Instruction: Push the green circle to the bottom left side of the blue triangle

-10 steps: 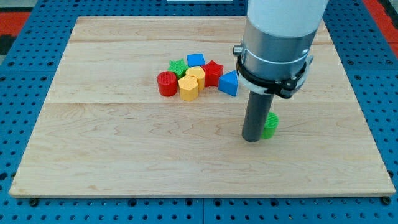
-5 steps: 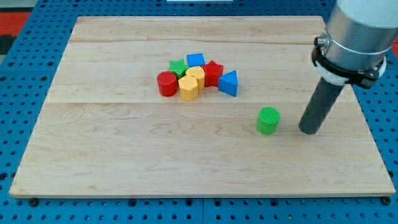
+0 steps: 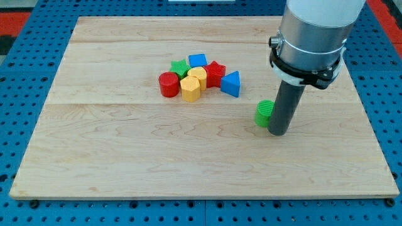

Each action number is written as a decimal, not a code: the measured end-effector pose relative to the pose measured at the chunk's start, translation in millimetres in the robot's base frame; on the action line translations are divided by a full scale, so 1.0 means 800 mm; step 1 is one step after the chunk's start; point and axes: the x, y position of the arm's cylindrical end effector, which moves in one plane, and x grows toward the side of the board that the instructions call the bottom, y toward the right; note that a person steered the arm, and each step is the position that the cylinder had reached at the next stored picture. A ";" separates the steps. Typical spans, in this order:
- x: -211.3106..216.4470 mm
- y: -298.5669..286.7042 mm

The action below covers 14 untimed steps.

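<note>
So on my feed right now, my tip (image 3: pixel 278 133) is down on the pale wooden bench (image 3: pixel 125 163), pressed right up against the right side of the green circle block (image 3: pixel 263 113). The rod covers the circle's right edge, so I only see its left part. No pincer on this rig at all, just the straight dark rod, so there's nothing to call wide or narrow.

The green circle sits right of centre on the bench, nearer to me than the blue triangle block (image 3: pixel 231 83) and off to its right, with a clear gap of bare wood between the two.

The rest of the blocks are bunched together left of the triangle: a red star block (image 3: pixel 215 73) touching or just beside it, a blue cube block (image 3: pixel 198 60) on the far side, a green star-ish block (image 3: pixel 179 66) next to that, two yellow blocks (image 3: pixel 194 84) in the middle (shapes hard to call), and a red cylinder block (image 3: pixel 168 84) at the left end of the cluster.
</note>
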 end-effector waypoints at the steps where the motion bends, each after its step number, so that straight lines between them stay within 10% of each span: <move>1: 0.000 0.000; 14: -0.035 -0.093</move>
